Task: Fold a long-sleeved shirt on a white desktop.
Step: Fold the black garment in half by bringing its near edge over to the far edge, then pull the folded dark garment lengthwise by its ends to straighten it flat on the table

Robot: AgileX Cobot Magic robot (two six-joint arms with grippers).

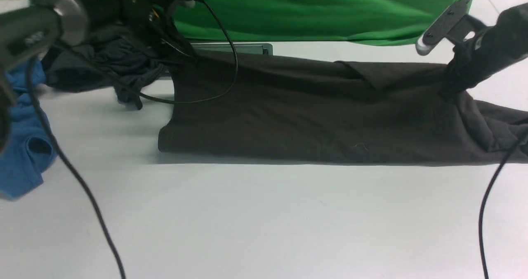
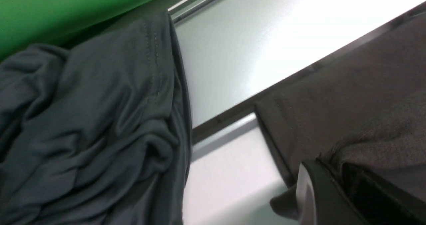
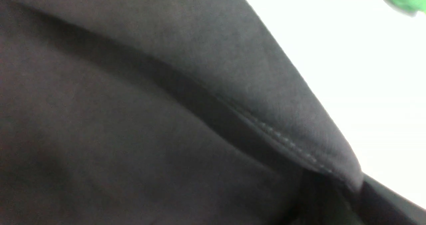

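Most of the width of the white worktop (image 1: 264, 221) in front of the metal panel (image 1: 247, 48) is taken by the long-sleeved shirt (image 1: 297, 114). It lies as one long dark band, its far edge touching the panel and its length running well to the right of it.

I judge it soft, light and limp: a knit that sags wherever it is unsupported and drags a little on the matte surface. It creases easily but cannot break. Corners and stitched hems are the places to take it, since a pinch in mid-cloth only lifts a tent. The surface looks smooth and flat, so a fold should lie down cleanly.

Behind the panel hangs a green cloth backdrop (image 1: 313, 10). Just left of the panel sits a crumpled slate-grey garment (image 1: 103, 68), and farther left, nearer me, a blue shirt (image 1: 24, 147); either could catch in a sweep.

My left tool (image 1: 183, 58), at the panel's left end, is clenched on the shirt's far corner. My right tool (image 1: 449, 90), well right of the panel, is clenched on the far edge, with cloth drawn up toward it.
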